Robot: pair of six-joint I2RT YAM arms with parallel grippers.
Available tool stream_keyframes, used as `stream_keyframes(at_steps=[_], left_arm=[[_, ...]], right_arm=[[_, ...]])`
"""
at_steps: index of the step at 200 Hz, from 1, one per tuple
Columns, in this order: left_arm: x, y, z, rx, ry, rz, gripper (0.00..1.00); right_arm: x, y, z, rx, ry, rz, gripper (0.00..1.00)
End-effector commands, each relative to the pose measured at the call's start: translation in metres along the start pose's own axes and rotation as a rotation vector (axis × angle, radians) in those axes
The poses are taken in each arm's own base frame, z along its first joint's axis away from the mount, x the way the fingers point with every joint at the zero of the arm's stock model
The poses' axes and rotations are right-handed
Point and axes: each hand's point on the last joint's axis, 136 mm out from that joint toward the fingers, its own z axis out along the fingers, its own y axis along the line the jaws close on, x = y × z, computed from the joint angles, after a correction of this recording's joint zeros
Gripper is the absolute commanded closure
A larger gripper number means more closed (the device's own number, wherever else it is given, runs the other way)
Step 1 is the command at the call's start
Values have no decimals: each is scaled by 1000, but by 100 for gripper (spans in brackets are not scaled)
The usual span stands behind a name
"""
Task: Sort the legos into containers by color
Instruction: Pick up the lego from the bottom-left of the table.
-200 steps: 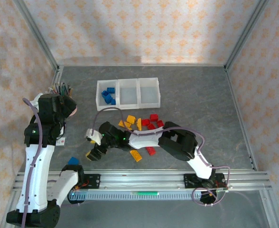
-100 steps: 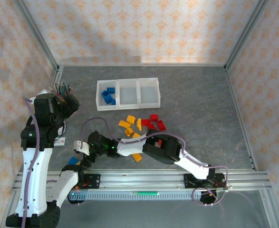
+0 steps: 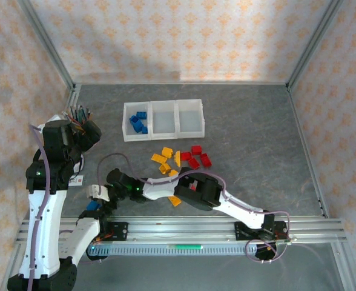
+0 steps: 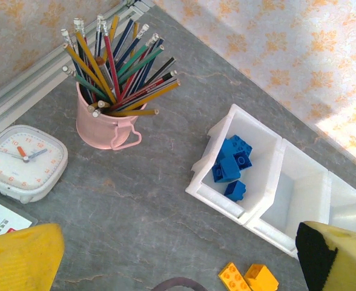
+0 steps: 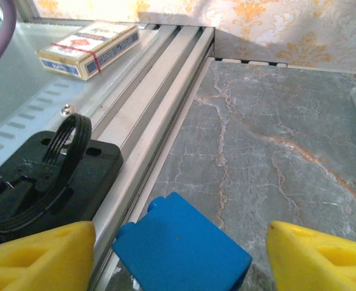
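Note:
A loose blue lego (image 5: 181,245) lies on the grey table right beside the near rail, and my right gripper (image 5: 181,262) stands open around it, yellow fingers (image 5: 39,257) on either side with a gap on the right. From above, the right gripper (image 3: 97,195) is far left over that blue lego (image 3: 92,206). The containers (image 3: 163,119) hold several blue legos (image 3: 138,121) in the left bin. Yellow legos (image 3: 163,159) and red legos (image 3: 196,156) lie loose in front of them. My left gripper (image 4: 178,267) hangs open and empty high above the table.
A pink cup of pencils (image 4: 105,124) and a white clock (image 4: 23,160) stand left of the containers (image 4: 275,182). The aluminium rail (image 5: 148,127), a black mount (image 5: 45,176) and a small card box (image 5: 87,45) border the blue lego on its left.
My right arm has swung left and toward the near rail, from left of the yellow bricks to the blue lego, and its jaws have narrowed a little. The left arm has hardly moved.

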Motion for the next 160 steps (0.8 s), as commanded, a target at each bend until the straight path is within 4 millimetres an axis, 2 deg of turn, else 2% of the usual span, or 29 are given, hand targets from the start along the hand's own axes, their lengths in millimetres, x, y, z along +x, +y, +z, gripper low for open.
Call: stream_keyframes(at_steps=[1,41,83,111,135,160], left_arm=[[2,4,-3,-9,2,17,1],[1,4,-4,-10,-1,19,1],[0,3,-5,-6,-1,18,1],[-1,3,-9,-3,-10,19,1],[-2,-1,-11,19,-8,11,0],[-9,-10,-20,64,-20,4,1]], right_arm=[[-2,4,11,-39,-8,-22,31],[2,2,20,-38,14,-25,34],[1,-6,26,-14,16,-2,54],[-10,-9,23,1,7,-9,66],[-38,-16,7,36,-38,-13,69],[-68,-35,-33,84,-113,38,69]])
